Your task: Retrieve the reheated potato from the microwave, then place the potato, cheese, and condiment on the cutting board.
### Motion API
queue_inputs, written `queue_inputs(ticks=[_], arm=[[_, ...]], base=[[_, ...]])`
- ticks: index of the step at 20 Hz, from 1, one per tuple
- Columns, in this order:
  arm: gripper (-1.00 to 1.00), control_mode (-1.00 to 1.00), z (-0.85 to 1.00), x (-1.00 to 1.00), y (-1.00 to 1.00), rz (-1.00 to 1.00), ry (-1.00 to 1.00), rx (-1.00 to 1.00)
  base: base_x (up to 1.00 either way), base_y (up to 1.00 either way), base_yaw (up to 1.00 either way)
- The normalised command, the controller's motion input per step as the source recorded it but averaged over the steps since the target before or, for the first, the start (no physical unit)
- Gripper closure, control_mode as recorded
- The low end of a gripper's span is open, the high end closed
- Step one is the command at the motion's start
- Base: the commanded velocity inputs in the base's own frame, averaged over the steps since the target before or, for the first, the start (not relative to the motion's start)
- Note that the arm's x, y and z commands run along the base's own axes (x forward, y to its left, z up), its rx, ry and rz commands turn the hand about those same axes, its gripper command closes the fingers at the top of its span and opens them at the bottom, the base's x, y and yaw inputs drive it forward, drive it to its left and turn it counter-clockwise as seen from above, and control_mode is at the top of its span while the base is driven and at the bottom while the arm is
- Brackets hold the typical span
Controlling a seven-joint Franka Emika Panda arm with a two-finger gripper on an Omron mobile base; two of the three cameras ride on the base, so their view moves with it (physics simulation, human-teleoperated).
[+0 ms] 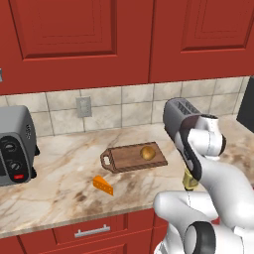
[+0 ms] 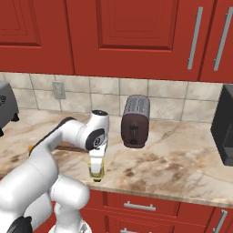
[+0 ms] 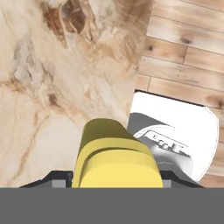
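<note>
The potato [image 1: 147, 152] rests on the right end of the cutting board [image 1: 124, 158], which lies mid-counter with its handle to the left. The orange cheese wedge [image 1: 103, 185] lies on the counter in front of the board. Near the counter's front edge stands the yellow condiment bottle [image 1: 189, 181] [image 2: 96, 169] [image 3: 116, 153]. My gripper [image 2: 96, 172] [image 3: 116, 178] points down over it, its fingers against the bottle's two sides. The microwave [image 2: 224, 132] stands at the far right, its inside hidden.
A dark toaster [image 2: 135, 120] stands behind the bottle near the tiled wall. At the far left sits a grey toaster oven [image 1: 15, 144]. The counter's front edge runs just beside the bottle, with wooden floor [image 3: 188, 52] below.
</note>
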Motion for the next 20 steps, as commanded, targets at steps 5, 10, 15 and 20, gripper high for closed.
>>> queue_inputs(ticks=[5, 10, 15, 20], arm=[[1.00, -1.00, 0.39, -0.06, 0.22, 0.08, 0.04, 0.00], [1.00, -1.00, 0.47, 0.01, 0.37, 0.26, 0.00, 0.00], [1.00, -1.00, 0.32, 0.10, 0.41, 0.45, 0.00, 0.00], [1.00, -1.00, 0.24, 0.22, 0.30, 0.53, 0.00, 0.04]], base=[[0.00, 0.00, 0.00], [0.00, 0.00, 0.00], [0.00, 0.00, 0.00], [0.00, 0.00, 0.00]])
